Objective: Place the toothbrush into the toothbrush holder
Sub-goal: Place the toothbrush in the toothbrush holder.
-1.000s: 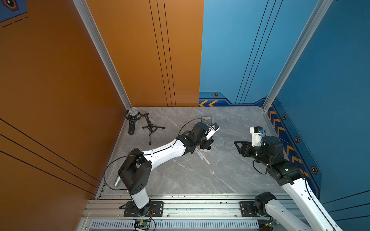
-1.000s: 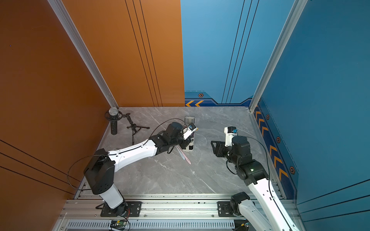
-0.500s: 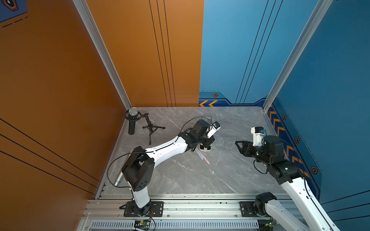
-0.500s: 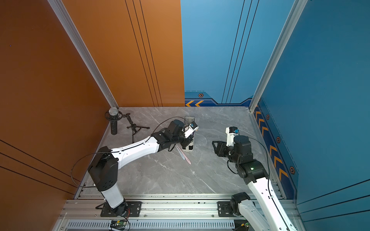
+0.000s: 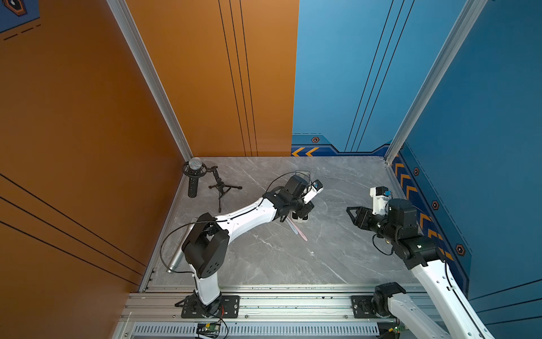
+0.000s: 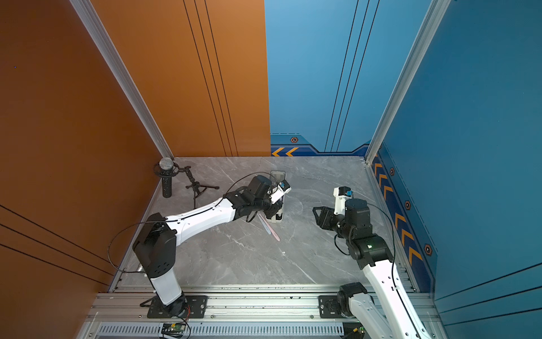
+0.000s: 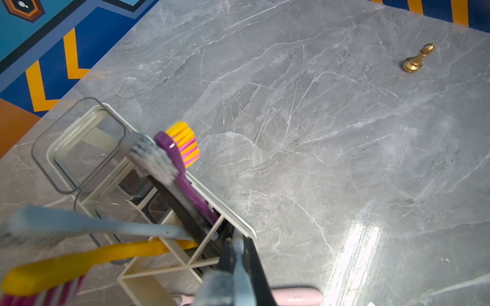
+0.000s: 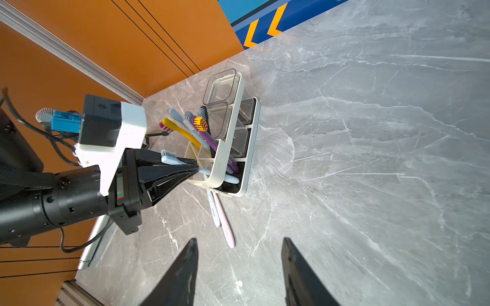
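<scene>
Right wrist view: left end effector (image 8: 197,168) clamps a pale-blue plastic toothbrush (image 8: 169,159); its handle tip sits inside the white rectangular toothbrush holder (image 8: 225,159) on the grey marble tabletop (image 8: 371,159). Well apart, the right end effector (image 8: 238,265) gapes, empty.

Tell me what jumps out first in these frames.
The white holder mid-table stands out, stuffed with bright brushes; the left claw is shut on a blue toothbrush with its handle end in the holder. A pink brush and a pale brush lie flat on the table beside it, while the right claw hangs open, apart.
</scene>
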